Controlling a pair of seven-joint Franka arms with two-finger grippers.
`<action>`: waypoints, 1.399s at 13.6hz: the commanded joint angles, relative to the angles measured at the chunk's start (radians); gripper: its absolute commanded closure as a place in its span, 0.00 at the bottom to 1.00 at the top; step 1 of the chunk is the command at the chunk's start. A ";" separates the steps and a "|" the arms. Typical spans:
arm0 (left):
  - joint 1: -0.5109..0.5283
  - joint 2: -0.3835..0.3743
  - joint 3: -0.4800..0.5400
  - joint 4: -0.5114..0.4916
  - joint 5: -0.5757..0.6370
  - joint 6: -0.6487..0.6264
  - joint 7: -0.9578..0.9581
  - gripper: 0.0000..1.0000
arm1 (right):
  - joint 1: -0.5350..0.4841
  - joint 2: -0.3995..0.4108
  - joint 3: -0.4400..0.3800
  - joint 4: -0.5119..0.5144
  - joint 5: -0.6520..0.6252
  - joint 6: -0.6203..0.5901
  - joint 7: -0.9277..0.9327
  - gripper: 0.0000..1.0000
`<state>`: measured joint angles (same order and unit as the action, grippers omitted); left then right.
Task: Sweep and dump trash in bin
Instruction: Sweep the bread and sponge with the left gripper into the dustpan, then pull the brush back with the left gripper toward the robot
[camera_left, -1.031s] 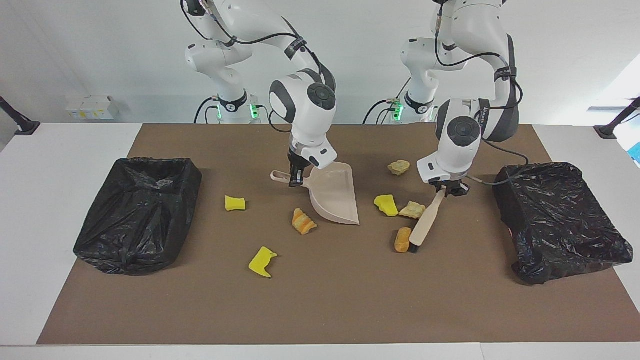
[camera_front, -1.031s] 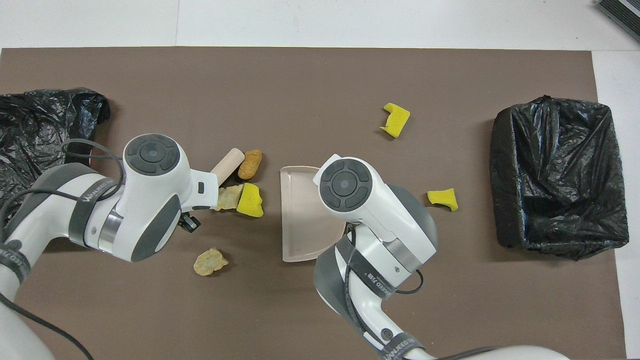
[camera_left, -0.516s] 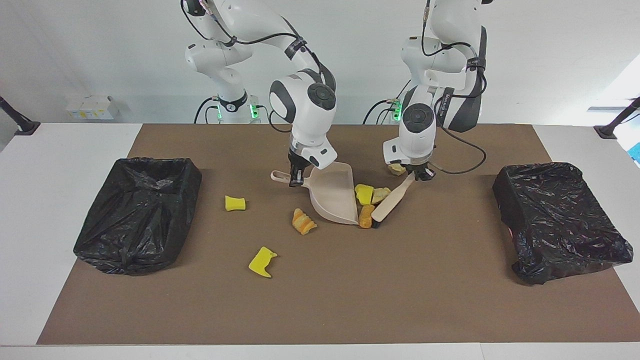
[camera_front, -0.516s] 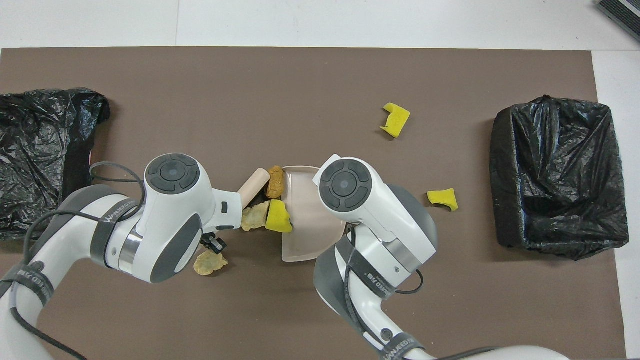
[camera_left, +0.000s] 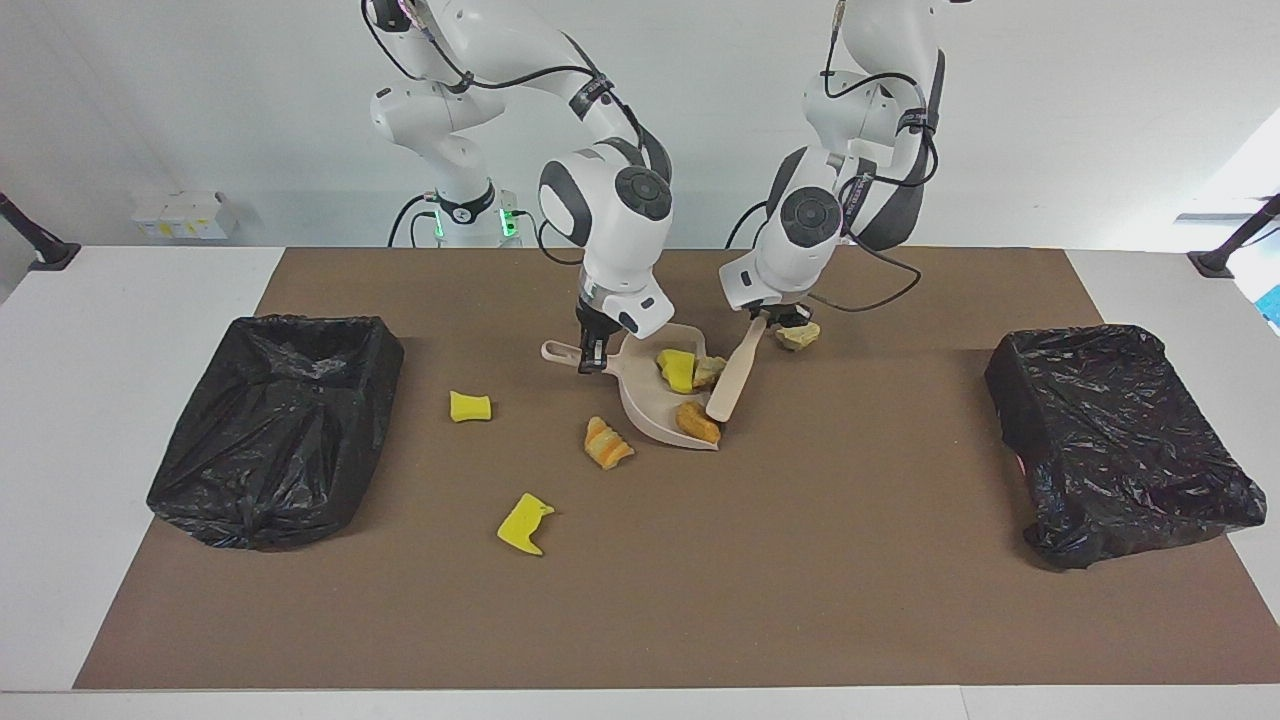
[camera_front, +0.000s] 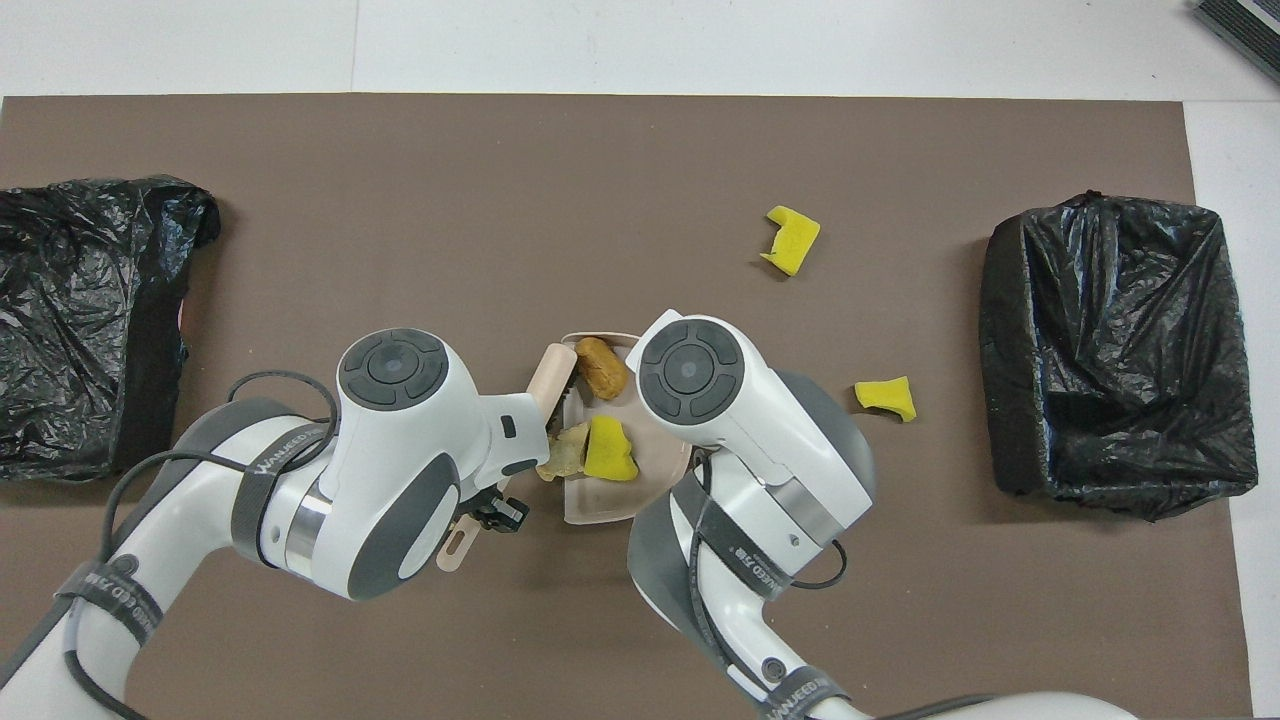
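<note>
The beige plastic dustpan (camera_left: 652, 405), near the middle of the facing view, holds three pieces of trash: a bright yellow foam chunk (camera_left: 677, 369), a pale tan lump (camera_left: 709, 371) touching it, and an orange-brown bread-like lump (camera_left: 697, 421) at the pan's open lip. The right gripper (camera_left: 592, 355) is clamped on the dustpan's handle, and the left gripper (camera_left: 762, 318) is closed around the wooden-handled brush (camera_left: 732, 372), whose head rests at the pan's mouth beside the lumps. Two bins lined with crinkled black plastic sit at the frame's sides: the black-bagged bin at the left (camera_left: 280, 425) and the black-bagged bin at the right (camera_left: 1115, 435); nothing can be made out inside either. The remaining trash lies loose on the brown mat (camera_left: 640, 600): a yellow foam chunk (camera_left: 469, 406) left of centre, a notched yellow foam piece (camera_left: 525, 523) lower left of centre, a striped orange bread-like lump (camera_left: 607, 443) just left of the pan's lip, and a tan rock-like lump (camera_left: 798, 335) just right of the left gripper. The mat covers a white table (camera_left: 120, 300) before a plain white wall, with a small white box (camera_left: 185, 214) at the upper left. In the overhead view, dark bands on both arms carry lettering too small to read with certainty.
</note>
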<state>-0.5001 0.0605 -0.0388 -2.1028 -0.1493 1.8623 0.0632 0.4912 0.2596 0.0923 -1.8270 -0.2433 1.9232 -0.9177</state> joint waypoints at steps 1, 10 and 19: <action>0.003 -0.030 0.014 0.024 -0.067 -0.054 -0.054 1.00 | 0.000 -0.023 0.006 -0.029 -0.014 0.002 -0.024 1.00; 0.115 -0.096 0.033 0.018 -0.081 -0.241 -0.164 1.00 | 0.000 -0.025 0.006 -0.029 -0.013 0.005 -0.024 1.00; 0.221 -0.258 0.033 -0.097 0.001 -0.345 -0.354 1.00 | 0.000 -0.023 0.006 -0.029 -0.010 0.007 -0.024 1.00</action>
<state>-0.3176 -0.1060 0.0003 -2.1594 -0.1668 1.5568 -0.2249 0.4919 0.2581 0.0936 -1.8284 -0.2433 1.9232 -0.9177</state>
